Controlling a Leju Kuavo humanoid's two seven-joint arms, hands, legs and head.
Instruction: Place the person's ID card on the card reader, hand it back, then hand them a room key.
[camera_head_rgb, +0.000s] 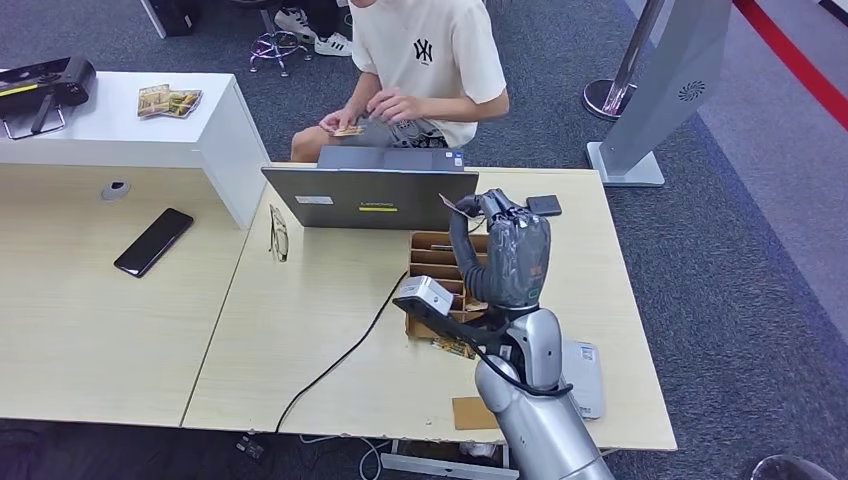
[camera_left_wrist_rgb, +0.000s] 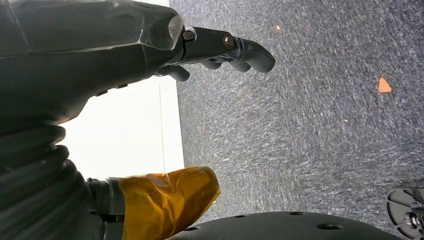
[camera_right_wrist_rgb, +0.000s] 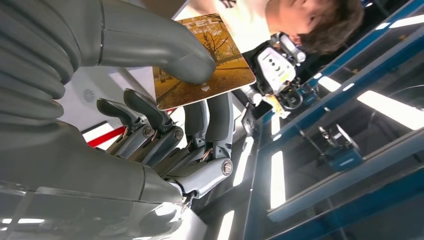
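My right hand (camera_head_rgb: 512, 250) is raised over the right side of the desk. In the right wrist view the thumb (camera_right_wrist_rgb: 165, 50) and fingers (camera_right_wrist_rgb: 212, 117) pinch a room key card (camera_right_wrist_rgb: 210, 65) printed with an autumn tree scene; its edge (camera_head_rgb: 451, 206) sticks out toward the laptop. A small black card reader (camera_head_rgb: 543, 205) lies on the desk just beyond the hand. The seated person (camera_head_rgb: 425, 60) behind the laptop holds small cards (camera_head_rgb: 348, 130) in one hand. My left hand (camera_left_wrist_rgb: 220, 47) hangs over the carpet, fingers stretched out, holding nothing.
An open grey laptop (camera_head_rgb: 365, 195) faces the person. A wooden divided box (camera_head_rgb: 432, 262) with cards stands under my right hand. A cable (camera_head_rgb: 340, 360), glasses (camera_head_rgb: 278, 235), a black phone (camera_head_rgb: 153, 241) and a white device (camera_head_rgb: 585, 375) lie on the desk (camera_head_rgb: 300, 340).
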